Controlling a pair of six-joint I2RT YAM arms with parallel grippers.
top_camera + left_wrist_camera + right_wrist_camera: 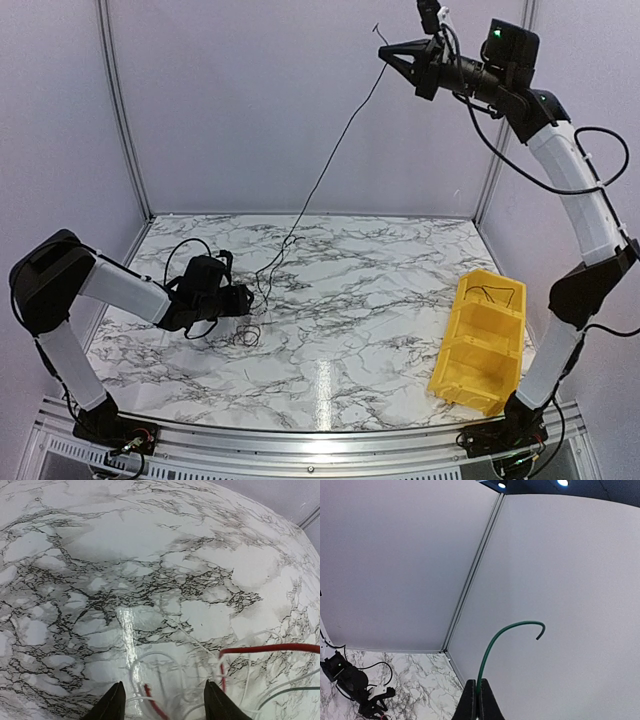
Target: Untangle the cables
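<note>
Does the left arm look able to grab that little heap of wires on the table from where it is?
Probably yes. The left gripper sits low over the table beside the cables, jaws apart, with loops lying right at its fingertips and nothing in between.

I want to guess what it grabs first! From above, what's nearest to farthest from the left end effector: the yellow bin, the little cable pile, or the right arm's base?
1. The cable pile, right beside the left end effector, on the left side.
2. The yellow bin, far across on the right side.
3. The right arm's base, at the near right edge, past the bin.
</note>
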